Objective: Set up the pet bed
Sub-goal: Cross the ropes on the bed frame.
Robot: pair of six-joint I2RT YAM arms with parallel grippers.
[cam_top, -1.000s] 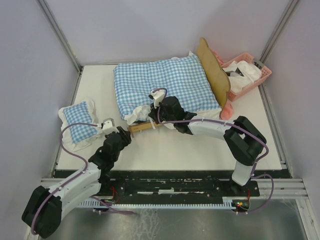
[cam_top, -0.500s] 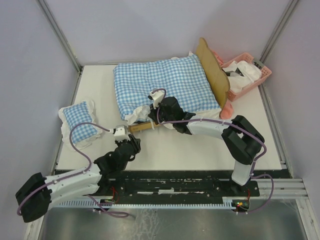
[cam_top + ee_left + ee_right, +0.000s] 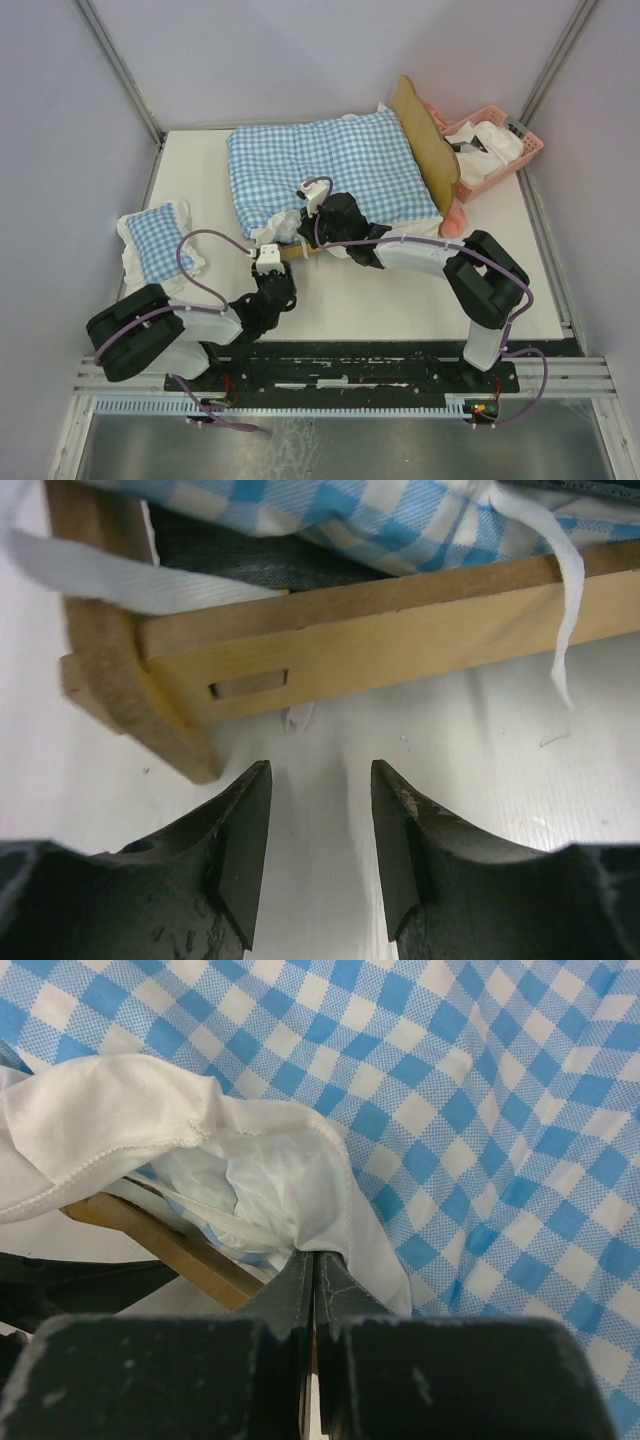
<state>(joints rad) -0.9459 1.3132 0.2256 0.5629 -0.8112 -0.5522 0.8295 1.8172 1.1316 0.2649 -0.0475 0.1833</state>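
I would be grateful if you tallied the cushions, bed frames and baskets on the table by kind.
Checked cushions: 2 (large cushion, small cushion)
Wooden pet bed: 1
Pink basket: 1
Total: 4

White table, pale lilac walls, metal posts

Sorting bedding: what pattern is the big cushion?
Cushion: blue-and-white check, clearest in right wrist view.
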